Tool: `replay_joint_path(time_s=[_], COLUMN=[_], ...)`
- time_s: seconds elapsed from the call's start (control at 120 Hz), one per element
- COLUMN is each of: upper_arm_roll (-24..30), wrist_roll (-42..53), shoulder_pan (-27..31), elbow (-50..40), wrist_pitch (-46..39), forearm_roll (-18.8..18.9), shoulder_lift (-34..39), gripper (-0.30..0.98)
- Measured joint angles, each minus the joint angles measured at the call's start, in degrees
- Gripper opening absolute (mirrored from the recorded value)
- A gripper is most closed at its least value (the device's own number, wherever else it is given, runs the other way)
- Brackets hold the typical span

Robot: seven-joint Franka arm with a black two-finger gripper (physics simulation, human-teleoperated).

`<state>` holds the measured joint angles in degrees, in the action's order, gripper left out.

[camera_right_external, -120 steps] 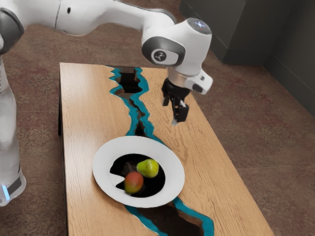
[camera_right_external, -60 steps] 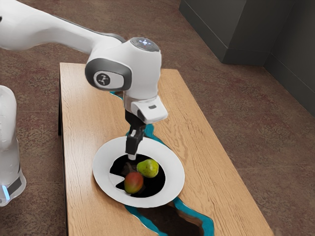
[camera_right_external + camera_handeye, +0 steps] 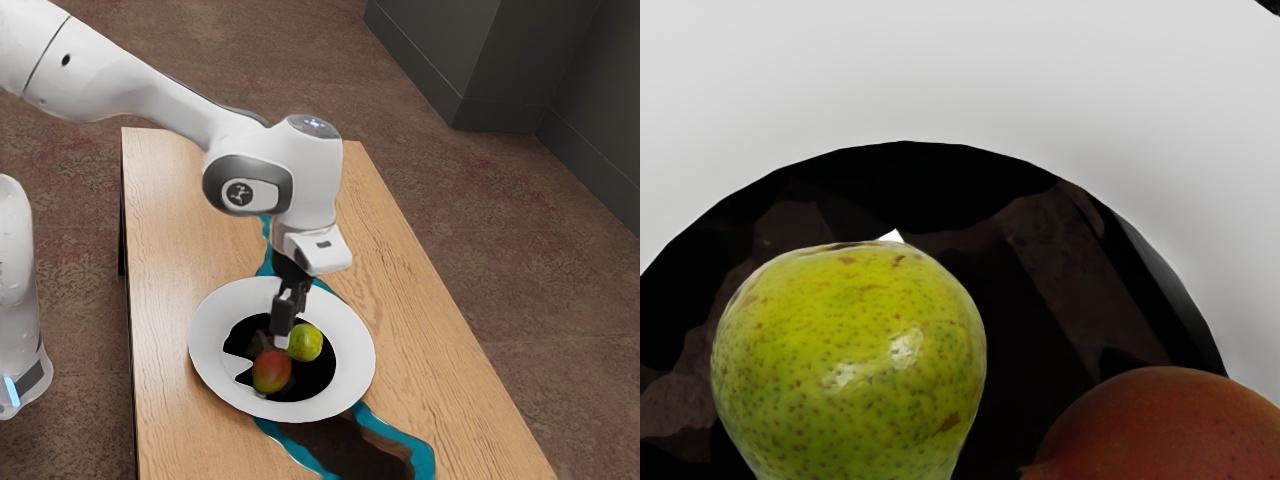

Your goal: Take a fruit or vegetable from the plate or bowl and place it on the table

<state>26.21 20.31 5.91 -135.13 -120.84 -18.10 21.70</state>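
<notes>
Wide white round plate: on the pale wooden bench, its dark centre holding two fruits
Speckled yellow-green pear: inside the plate's dark centre
Red-and-green mango: also in the dark centre, near the pear, a gap between them in the wrist view
Black gripper: pointing down into the plate, right by the pear; spread or pressed together, I cannot tell
</notes>
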Motion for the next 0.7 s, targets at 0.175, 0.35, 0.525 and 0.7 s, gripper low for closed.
replay_joint_path(time_s=[0.175, 0.35, 0.525, 0.7], upper_arm_roll=[-0.01, -0.04, -0.05, -0.02], wrist_roll=[2.03, 3.51, 3.87, 4.60], shoulder_pan=[0.27, 0.51, 0.63, 0.75], elbow=[0.03, 0.21, 0.25, 0.28], wrist_pitch=[-2.12, -4.31, -6.24, -7.00], forearm_roll=[-0.45, -0.44, 0.33, -0.04], shoulder_lift=[-3.36, -5.89, -7.38, -7.17], gripper=[0.69, 0.69, 0.66, 0.60])
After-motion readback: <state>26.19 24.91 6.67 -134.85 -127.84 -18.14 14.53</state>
